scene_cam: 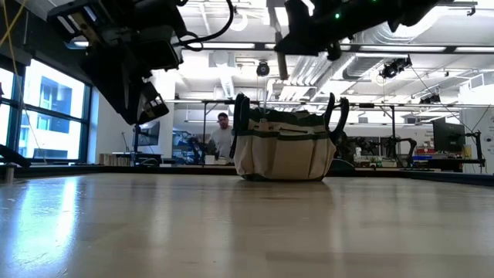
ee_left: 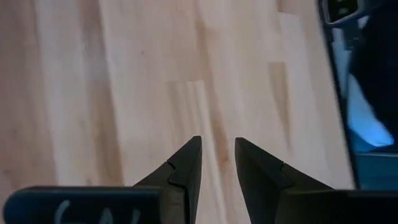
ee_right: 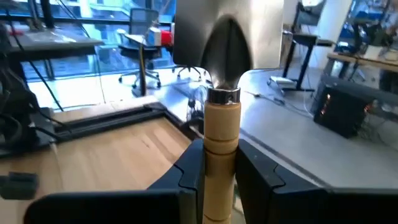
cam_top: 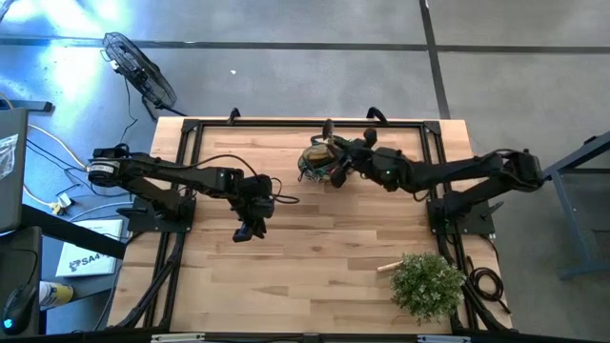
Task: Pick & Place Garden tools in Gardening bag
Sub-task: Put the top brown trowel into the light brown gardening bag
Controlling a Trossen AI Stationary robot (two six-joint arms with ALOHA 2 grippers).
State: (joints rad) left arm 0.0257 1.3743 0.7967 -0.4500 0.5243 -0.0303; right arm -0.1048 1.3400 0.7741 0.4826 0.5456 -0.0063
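The right end effector point(ee_right: 219, 171) is pinched on the pale wooden handle of a trowel point(ee_right: 222, 93). The handle passes between the two dark fingers point(ee_right: 189, 177), and the metal blade projects forward beyond the fingertips. In the high view this end effector point(cam_top: 335, 164) is positioned over the gardening bag point(cam_top: 319, 160), at the far middle of the tabletop point(cam_top: 315, 257). In the low view the bag point(scene_cam: 284, 150) stands upright on the tabletop directly below the right end effector, with its dark loop handles raised; the tool is clear of the bag rim.

The left end effector point(ee_left: 217, 165) is held above bare wood, well apart from the bag and nearer the left side of the tabletop. Its fingers point(ee_left: 186, 168) stand a narrow gap apart with nothing between them. In the high view it point(cam_top: 250, 227) points toward the near edge.

A bushy green plant point(cam_top: 427, 284) sits at the near right corner, well apart from both end effectors. A pale wooden handle point(cam_top: 388, 266) lies just beside the plant.

A person point(scene_cam: 223, 137) is visible in the room beyond the tabletop.
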